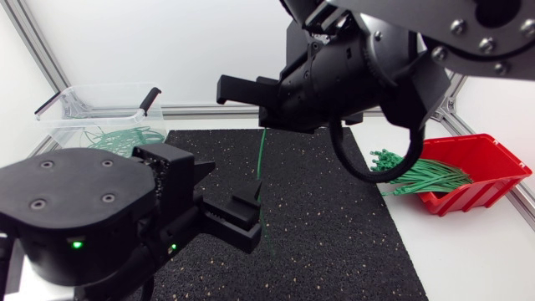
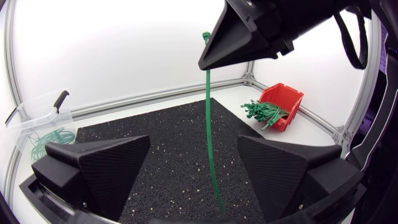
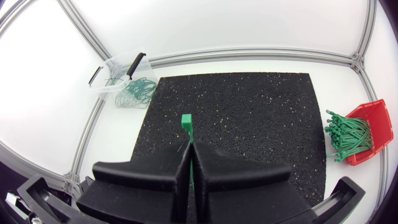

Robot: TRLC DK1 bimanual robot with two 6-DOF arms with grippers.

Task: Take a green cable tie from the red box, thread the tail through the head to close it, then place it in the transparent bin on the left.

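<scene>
The right gripper (image 3: pixel 188 148) is clamped on a green tie (image 2: pixel 208 124), its two fingers pressed flat together with the strap pinched between them. The tie's head (image 3: pixel 186 120) pokes out just past the fingertips. From there the strap hangs nearly straight down over the black mat (image 1: pixel 334 217), with a slight bend low down.

The left gripper (image 2: pixel 194 149) sits below, its fingers spread wide. The tie's tail (image 2: pixel 216 190) passes down through the gap between them and touches neither finger (in the head view the tip ends just beside one fingertip, and contact there cannot be told).

The mat covers the middle of the white table (image 1: pixel 468 259). The red box (image 1: pixel 489 167) stands off the mat's right side with its open front turned toward the mat. A bundle of ties (image 1: pixel 418 177) spills from that front, heads fanned out near the mat's edge. The clear bin (image 1: pixel 63 117) stands at the far left, just beyond the mat's corner, with a black latch at each end. Green loops (image 1: pixel 117 135) lie inside it.
</scene>
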